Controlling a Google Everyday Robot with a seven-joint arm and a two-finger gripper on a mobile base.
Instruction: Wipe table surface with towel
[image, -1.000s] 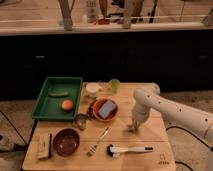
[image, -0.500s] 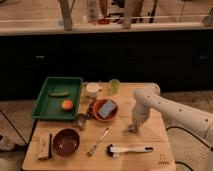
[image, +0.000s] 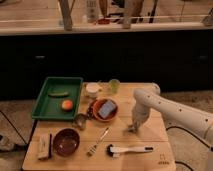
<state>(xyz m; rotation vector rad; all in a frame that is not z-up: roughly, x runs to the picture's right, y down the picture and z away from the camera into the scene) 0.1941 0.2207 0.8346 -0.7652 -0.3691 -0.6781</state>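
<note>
Table surface (image: 120, 129): big light wood top that fills the low middle of the view, with a straight seam across it near the front.
Mark: small dark mark (image: 161, 161) by the front right corner.
Gripper (image: 133, 128): points down, with its tip right at the table surface, on the right side.
Gripper's hold: cannot tell if it grips anything.
Arm (image: 175, 112): white, and it comes in from the right.
Green tray (image: 49, 107): at the back left, with a green thing (image: 58, 93) and an orange ball (image: 67, 104) in it.
Cups: white cup (image: 92, 90) and green cup (image: 114, 86) stand side by side at the back.
Orange bowl (image: 95, 114): left of the gripper, with a blue-grey thing (image: 107, 108) inside.
Small grey cup (image: 80, 121): just beside the orange bowl.
Dark bowl (image: 66, 141): at the front left.
Fork (image: 98, 141): lies between the dark bowl and the brush.
Brush (image: 129, 149): white with a black head, lying in front of the gripper.
</note>
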